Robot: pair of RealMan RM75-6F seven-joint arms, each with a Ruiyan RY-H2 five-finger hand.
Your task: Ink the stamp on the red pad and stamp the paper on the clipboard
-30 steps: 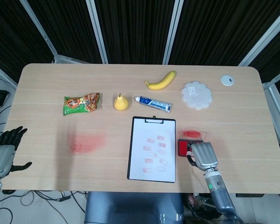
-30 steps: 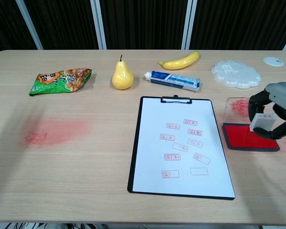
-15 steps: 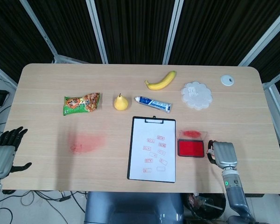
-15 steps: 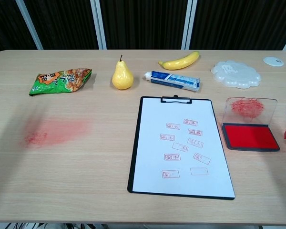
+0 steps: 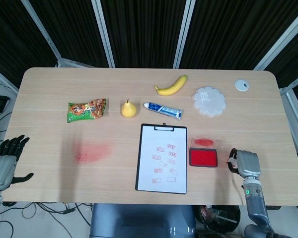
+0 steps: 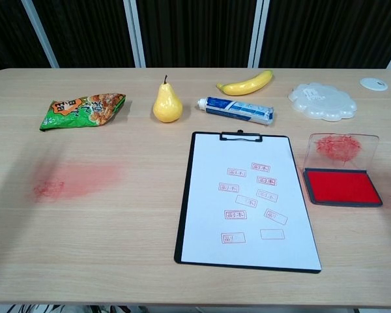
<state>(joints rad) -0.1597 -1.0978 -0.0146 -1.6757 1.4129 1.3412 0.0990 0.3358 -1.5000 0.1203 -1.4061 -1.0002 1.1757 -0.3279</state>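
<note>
The right hand sits at the lower right of the head view, beside the red ink pad and apart from it — its back faces the camera, and the white stamp shows between its fingers. The pad's clear lid stands open. Left of the pad lies the clipboard, its paper carrying several red marks. The left hand hangs at the lower left edge, fingers spread, empty.

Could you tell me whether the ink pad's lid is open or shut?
Open. The clear lid stands up behind the ink pad, smeared red, leaving the red surface fully exposed in both views.
</note>
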